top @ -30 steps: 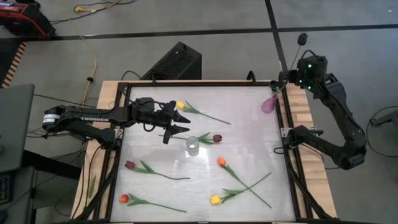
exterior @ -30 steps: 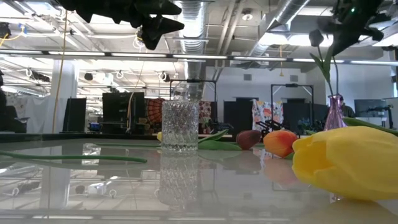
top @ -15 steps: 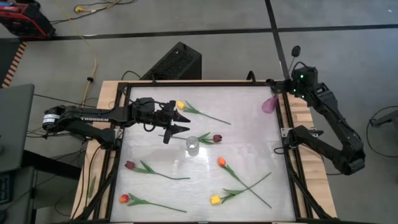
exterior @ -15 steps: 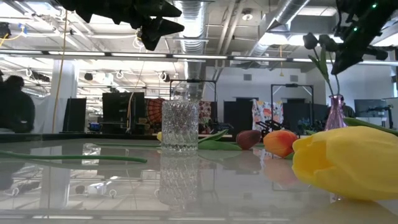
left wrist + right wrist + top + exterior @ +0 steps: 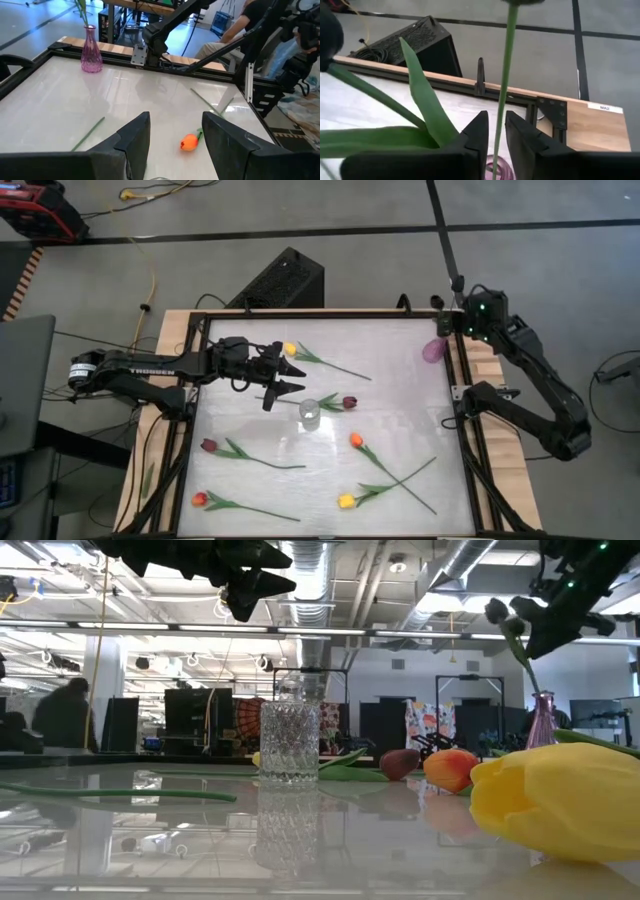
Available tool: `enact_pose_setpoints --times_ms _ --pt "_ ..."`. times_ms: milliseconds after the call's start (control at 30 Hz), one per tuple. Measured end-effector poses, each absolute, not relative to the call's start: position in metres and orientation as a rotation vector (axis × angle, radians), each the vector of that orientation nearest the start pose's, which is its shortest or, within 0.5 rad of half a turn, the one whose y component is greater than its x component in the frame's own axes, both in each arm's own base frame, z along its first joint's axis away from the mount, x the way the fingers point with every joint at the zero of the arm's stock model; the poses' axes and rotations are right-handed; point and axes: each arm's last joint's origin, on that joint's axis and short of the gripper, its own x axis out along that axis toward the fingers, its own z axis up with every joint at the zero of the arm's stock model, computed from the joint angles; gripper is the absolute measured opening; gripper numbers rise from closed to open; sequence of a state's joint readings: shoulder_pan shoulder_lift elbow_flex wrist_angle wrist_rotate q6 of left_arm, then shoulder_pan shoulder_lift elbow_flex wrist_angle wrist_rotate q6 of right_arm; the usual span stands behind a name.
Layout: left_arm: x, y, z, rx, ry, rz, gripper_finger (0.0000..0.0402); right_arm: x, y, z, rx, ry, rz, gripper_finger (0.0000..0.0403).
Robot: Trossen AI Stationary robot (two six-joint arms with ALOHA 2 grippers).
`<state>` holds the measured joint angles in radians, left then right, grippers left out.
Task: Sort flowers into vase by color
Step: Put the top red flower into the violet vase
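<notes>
My right gripper (image 5: 460,320) is at the table's far right corner, above the purple vase (image 5: 432,350), opening around the stem of a dark-headed flower (image 5: 497,610). The flower's stem runs down into the vase (image 5: 541,720). My left gripper (image 5: 298,378) is open and hovers above the table, between a yellow tulip (image 5: 290,349) and a clear glass vase (image 5: 309,412). Both vases stand upright on their bases. Other tulips lie flat on the table: maroon (image 5: 349,402), maroon (image 5: 208,446), orange (image 5: 355,440), red (image 5: 199,499), yellow (image 5: 346,501). My right gripper has the flower's thin green stem (image 5: 501,122) loose between its two parted fingers, which lie across the stem partway up it. The flower stands nearly upright, its head above the fingers and its lower stem reaching down into the purple vase (image 5: 495,172). Its leaves (image 5: 425,95) spread to one side.
A raised black frame (image 5: 300,313) borders the white table. Two long stems cross near the table's near right part (image 5: 405,480). In the left wrist view an orange tulip (image 5: 189,142) lies ahead of the open fingers. A person shows far behind in the low view (image 5: 65,715).
My right gripper has moved toward the table's left, closer over the purple vase, carrying the flower with it. The flower's head has shifted the same way while its stem stays in the vase.
</notes>
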<state>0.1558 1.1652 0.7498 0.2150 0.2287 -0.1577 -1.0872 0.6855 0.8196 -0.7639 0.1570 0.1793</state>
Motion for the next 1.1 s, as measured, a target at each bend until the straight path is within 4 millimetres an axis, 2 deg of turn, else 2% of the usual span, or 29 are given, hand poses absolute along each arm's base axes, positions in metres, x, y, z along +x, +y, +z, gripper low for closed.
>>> enact_pose_setpoints --times_ms 200,433,667,900,1100 --pt "0.256 0.033 0.283 -0.194 0.204 -0.057 0.0169 0.049 -0.103 0.307 0.407 0.527 -1.242 0.0111" --pt "0.256 0.034 0.283 -0.177 0.202 -0.054 0.0169 0.042 -0.088 0.313 0.39 0.485 -1.219 0.0113" --pt "0.256 0.034 0.283 -0.177 0.201 -0.052 0.0169 0.037 -0.073 0.321 0.459 0.602 -1.125 0.0117" --pt "0.256 0.034 0.283 -0.177 0.202 -0.051 0.0169 0.039 -0.06 0.315 0.565 0.684 -0.917 0.0158" --pt "0.256 0.034 0.282 -0.18 0.212 -0.05 0.0169 0.045 -0.051 0.313 0.689 0.668 -0.695 0.0188"
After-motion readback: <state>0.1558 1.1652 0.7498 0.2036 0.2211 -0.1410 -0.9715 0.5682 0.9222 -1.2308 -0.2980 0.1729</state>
